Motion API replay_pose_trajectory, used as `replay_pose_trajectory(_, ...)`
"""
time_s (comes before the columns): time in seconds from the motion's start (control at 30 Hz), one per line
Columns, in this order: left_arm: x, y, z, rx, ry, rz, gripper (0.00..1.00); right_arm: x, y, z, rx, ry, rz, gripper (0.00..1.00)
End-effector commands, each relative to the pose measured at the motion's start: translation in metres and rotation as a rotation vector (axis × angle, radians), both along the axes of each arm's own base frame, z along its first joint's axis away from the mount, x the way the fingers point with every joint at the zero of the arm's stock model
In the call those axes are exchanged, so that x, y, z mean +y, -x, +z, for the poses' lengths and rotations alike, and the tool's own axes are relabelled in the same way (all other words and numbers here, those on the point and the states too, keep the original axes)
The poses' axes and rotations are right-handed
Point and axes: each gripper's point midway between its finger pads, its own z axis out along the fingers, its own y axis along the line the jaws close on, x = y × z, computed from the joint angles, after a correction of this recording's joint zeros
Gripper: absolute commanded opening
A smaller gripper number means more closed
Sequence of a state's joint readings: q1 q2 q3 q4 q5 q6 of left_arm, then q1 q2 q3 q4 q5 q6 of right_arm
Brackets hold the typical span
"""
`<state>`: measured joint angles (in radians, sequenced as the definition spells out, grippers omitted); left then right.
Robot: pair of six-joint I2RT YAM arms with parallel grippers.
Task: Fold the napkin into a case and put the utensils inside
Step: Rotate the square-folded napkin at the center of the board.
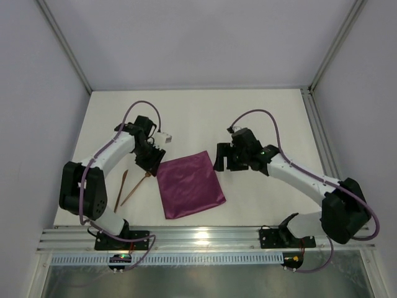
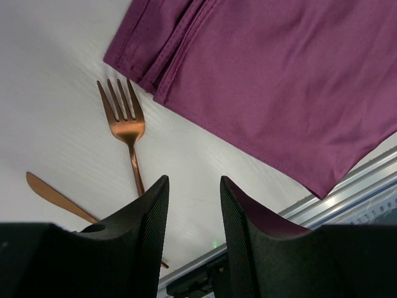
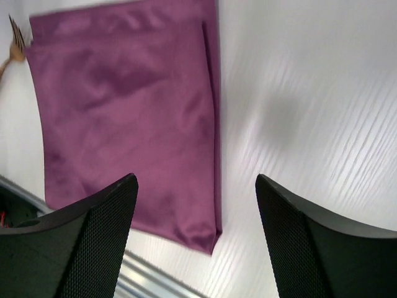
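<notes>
Left tool (image 2: 193, 184) and right tool (image 3: 196, 181), both apart, empty, flank the napkin (image 1: 189, 184).

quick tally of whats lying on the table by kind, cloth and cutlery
purple napkin: 1
copper fork: 1
copper knife-like piece: 1
total: 3

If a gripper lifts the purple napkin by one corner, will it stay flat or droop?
Probably droop: the napkin lies in soft folded layers with slight wrinkles. The layers may also slip apart, since nothing visibly holds them.
</notes>
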<state>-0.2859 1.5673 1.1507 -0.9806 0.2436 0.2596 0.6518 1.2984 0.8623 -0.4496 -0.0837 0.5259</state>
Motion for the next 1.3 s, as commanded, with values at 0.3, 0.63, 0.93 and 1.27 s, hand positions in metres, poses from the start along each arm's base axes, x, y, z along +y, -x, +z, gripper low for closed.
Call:
replay_pose_trajectory(0.3, -0.011, 0.002, -0.044, 0.123, -0.001, 0.014, 0.44, 0.058, -0.130, -0.027, -0.139, -0.020, 0.221, 0.74)
replay_pose_trajectory(0.63, -0.015, -0.036, -0.062, 0.089, -0.040, 0.064, 0.40, 0.060, -0.115, -0.067, -0.044, -0.088, 0.178, 0.50)
replay_pose_trajectory(0.93, -0.052, -0.054, -0.064, 0.073, 0.003, -0.057, 0.39, 0.010, -0.090, -0.073, -0.001, -0.058, 0.090, 0.34)
replay_pose_trajectory(1.27, -0.045, -0.065, -0.017, 0.002, 0.034, -0.047, 0.46, -0.001, -0.082, -0.048, -0.037, -0.045, 0.147, 0.51)
